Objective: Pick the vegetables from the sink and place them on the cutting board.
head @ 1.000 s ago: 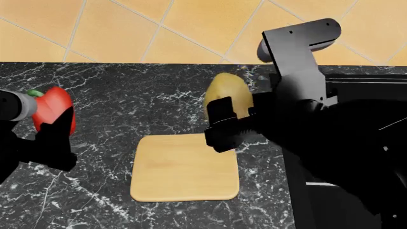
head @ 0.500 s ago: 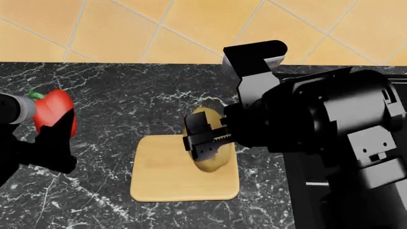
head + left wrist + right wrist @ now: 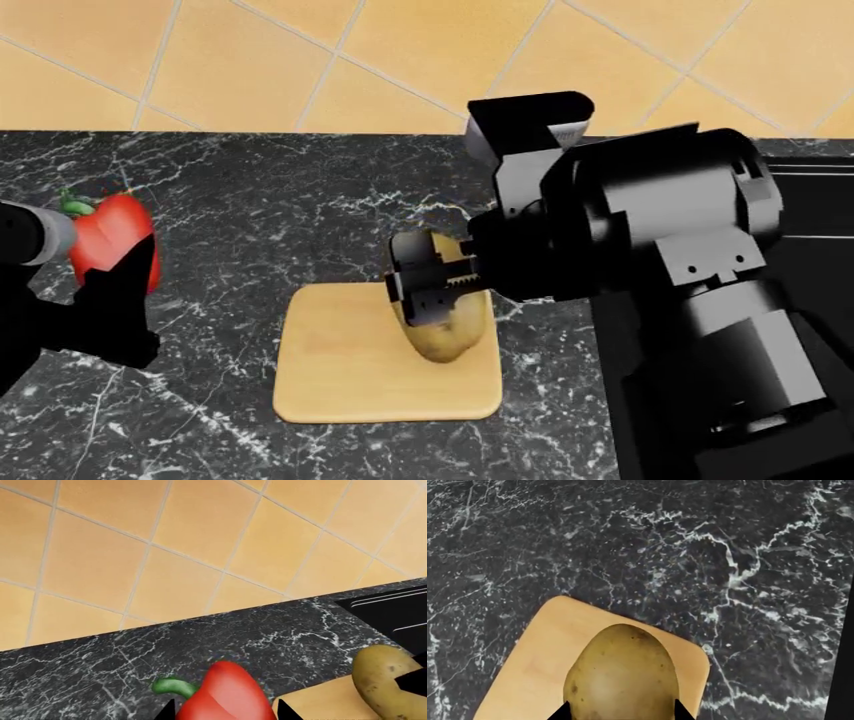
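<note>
My right gripper [image 3: 434,290] is shut on the yellowish-tan potato [image 3: 445,325] and holds it over the right part of the light tan cutting board [image 3: 350,375]; the potato's lower end is at or just above the board. In the right wrist view the potato [image 3: 622,675] sits between the fingertips above the board [image 3: 527,680]. My left gripper [image 3: 114,290] is shut on the red bell pepper [image 3: 110,235] with green stem, held above the counter left of the board. In the left wrist view the pepper [image 3: 223,695] fills the space between the fingertips, with the potato [image 3: 387,680] at the right.
The dark marbled counter [image 3: 267,220] runs below an orange tiled wall [image 3: 334,60]. The black sink [image 3: 814,200] lies at the right, mostly hidden by my right arm; its corner also shows in the left wrist view [image 3: 393,610].
My right arm has swung left and down, carrying the potato from above the board's far right corner down onto its right part. The left gripper with the pepper has barely moved.
</note>
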### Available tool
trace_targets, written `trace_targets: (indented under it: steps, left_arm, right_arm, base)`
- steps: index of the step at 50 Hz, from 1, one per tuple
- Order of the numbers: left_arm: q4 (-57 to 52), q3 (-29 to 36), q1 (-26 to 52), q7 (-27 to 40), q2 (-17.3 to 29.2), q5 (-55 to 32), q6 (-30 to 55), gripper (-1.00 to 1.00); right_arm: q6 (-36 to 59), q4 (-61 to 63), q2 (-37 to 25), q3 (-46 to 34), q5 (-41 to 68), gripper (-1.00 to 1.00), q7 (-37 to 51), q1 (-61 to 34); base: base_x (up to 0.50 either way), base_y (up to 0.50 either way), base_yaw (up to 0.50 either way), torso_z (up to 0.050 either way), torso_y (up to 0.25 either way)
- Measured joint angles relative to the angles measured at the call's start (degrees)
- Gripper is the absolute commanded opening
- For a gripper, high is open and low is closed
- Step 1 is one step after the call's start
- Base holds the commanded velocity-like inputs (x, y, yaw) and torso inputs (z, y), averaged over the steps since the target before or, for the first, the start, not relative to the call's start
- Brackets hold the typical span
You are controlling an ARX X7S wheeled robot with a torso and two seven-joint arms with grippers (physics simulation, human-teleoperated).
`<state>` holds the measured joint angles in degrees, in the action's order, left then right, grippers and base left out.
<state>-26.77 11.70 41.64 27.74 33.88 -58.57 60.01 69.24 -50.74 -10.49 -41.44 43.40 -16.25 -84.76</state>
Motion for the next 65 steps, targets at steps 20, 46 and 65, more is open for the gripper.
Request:
trace_targets:
  steps: [20, 46, 65]
  left_arm:
    - [0.5, 1.1, 0.9, 0.0, -0.6, 0.1, -0.1, -1.00]
    - [8.9, 10.3, 9.0, -4.9, -7.5, 3.6, 0.2, -1.00]
    - [22.5, 19.9, 15.0, -14.0, -14.0, 9.9, -4.0, -1.00]
  right_arm:
    - [2.1, 6.8, -2.4, 3.1, 2.7, 1.00, 4.0, -1.9]
    - [2.8, 34.7, -10.6, 22.4, 13.0, 1.00, 21.8, 1.7]
    - [2.4, 46.4, -12.6, 30.1, 18.1, 1.00, 29.7, 6.0]
  base:
    - [0.00, 0.00, 0.00, 0.000, 0.000]
    - [0.00, 0.00, 0.00, 0.000, 0.000]
    - [0.00, 0.00, 0.00, 0.000, 0.000]
